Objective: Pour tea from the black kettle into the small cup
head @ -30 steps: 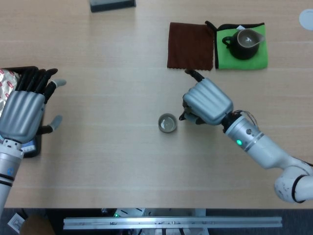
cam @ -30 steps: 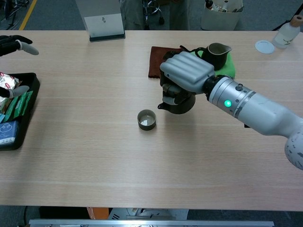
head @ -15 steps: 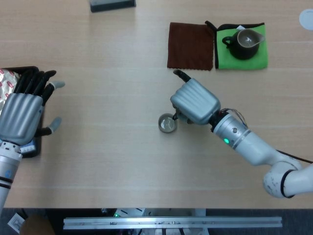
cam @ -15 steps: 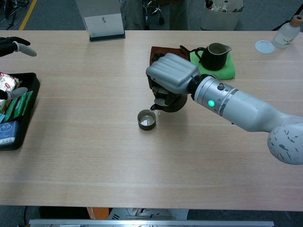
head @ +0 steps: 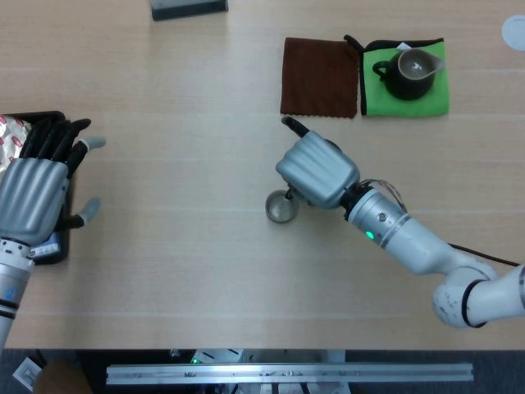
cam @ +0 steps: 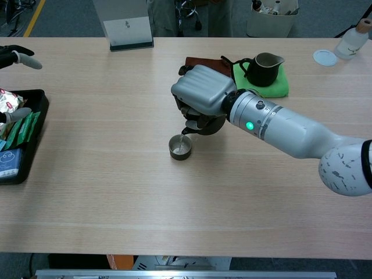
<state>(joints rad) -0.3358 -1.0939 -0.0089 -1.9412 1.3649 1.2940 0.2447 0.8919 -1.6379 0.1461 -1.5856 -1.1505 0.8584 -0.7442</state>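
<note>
The right hand [cam: 200,99] grips the kettle [cam: 203,123], tipped with its spout over the cup [cam: 179,146] on the counter [cam: 116,192]. The kettle looks rigid and liquid-heavy, so a firm handle grip suits; the cup seems light and easily knocked. The left hand [head: 33,193] hangs open, well apart.

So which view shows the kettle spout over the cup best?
Chest view: the black kettle spout sits right above the small cup. In the head view, the right robot hand hides the kettle almost entirely.

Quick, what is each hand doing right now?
Left hand: open, holding nothing.
Right hand: grips the black kettle, spout over the small cup.
</note>
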